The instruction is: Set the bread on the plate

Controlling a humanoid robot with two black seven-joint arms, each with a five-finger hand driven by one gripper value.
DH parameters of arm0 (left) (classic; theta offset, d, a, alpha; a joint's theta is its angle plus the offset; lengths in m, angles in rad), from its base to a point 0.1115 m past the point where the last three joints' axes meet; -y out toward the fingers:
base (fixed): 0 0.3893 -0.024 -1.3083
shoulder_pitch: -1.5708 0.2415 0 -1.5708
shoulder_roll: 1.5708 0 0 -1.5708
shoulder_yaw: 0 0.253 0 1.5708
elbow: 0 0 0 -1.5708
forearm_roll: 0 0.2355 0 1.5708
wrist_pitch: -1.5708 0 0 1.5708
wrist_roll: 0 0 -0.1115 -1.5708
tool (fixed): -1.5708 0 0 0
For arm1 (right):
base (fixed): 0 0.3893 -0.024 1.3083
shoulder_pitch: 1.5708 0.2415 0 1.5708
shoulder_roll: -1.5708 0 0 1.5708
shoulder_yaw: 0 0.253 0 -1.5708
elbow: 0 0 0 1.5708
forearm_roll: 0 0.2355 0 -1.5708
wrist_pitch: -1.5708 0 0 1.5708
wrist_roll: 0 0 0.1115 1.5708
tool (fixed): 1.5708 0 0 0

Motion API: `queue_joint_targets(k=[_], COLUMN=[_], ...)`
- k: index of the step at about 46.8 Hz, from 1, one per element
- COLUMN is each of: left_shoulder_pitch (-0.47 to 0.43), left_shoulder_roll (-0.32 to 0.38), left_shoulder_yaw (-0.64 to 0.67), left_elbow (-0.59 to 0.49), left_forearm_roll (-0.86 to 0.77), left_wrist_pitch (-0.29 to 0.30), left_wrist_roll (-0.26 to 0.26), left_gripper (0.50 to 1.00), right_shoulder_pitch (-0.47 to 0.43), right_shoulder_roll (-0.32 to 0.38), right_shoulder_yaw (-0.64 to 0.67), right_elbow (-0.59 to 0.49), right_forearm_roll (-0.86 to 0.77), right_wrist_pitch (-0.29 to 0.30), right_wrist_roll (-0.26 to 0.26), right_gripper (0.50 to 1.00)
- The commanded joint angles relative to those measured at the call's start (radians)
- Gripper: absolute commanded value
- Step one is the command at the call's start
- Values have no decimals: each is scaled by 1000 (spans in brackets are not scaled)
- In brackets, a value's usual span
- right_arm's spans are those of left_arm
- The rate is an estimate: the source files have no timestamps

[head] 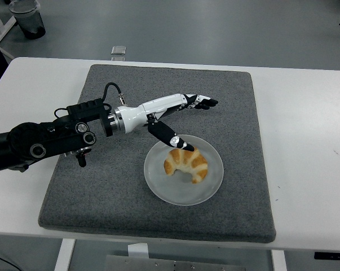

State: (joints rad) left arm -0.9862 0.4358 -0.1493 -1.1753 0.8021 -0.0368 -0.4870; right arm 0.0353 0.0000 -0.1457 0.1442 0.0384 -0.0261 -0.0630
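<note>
One croissant (pixel 186 164) is all the plate (pixel 158 183) holds, and for us that is the bread of the task: it lies curved on the clear round dish, a little toward the far side of the middle, with bare plate showing all round it. We judge the placing itself as done, since the bread rests wholly inside the rim and nothing props it up.

Our left hand (pixel 178 116) hangs above and beyond the plate's far-left edge, fingers (pixel 199 102) stretched out almost straight toward the right and the thumb (pixel 168 134) angled down toward the croissant. The thumb tip looks to be just at the bread's upper edge; whether it touches or merely sits above it we cannot tell from this one view. The hand is spread wide and has hold of nothing. We read that posture as a release: opened flat so nothing drags the bread off its place when the arm (pixel 40 144) pulls clear toward the left edge.

Under the plate lies a grey mat (pixel 107 186) on the white table (pixel 305 141), which we take as a soft, non-slip base so the dish stays put. Our right hand is not in view
</note>
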Motion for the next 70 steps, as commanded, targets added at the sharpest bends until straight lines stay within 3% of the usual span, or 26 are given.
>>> queue_joint_targets(k=[1,7,27,38,52,64,70], left_shoulder_pitch=[1,4,-20,-14,-5,-12,-9], left_shoulder_roll=[-2,-5,-6,-3,-6,-9,-6], left_shoulder_yaw=[-47,-125,-248,-259,-292,-294,-296], left_elbow=[32,103,287,361,447,497,497], left_forearm_roll=[-79,-225,-478,-681,-725,-876,-929], left_wrist_pitch=[-49,-120,-216,-235,-232,-238,-255], left_wrist_roll=[1,4,10,8,13,157,173], left_gripper=[992,992,990,990,990,992,992], right_shoulder_pitch=[0,0,0,0,0,0,0], right_shoulder_roll=[0,0,0,0,0,0,0], right_shoulder_yaw=[0,0,0,0,0,0,0], right_elbow=[0,0,0,0,0,0,0], right_forearm_roll=[0,0,0,0,0,0,0], right_wrist_pitch=[0,0,0,0,0,0,0], right_wrist_roll=[0,0,0,0,0,0,0], right_gripper=[930,932,932,930,930,930,930])
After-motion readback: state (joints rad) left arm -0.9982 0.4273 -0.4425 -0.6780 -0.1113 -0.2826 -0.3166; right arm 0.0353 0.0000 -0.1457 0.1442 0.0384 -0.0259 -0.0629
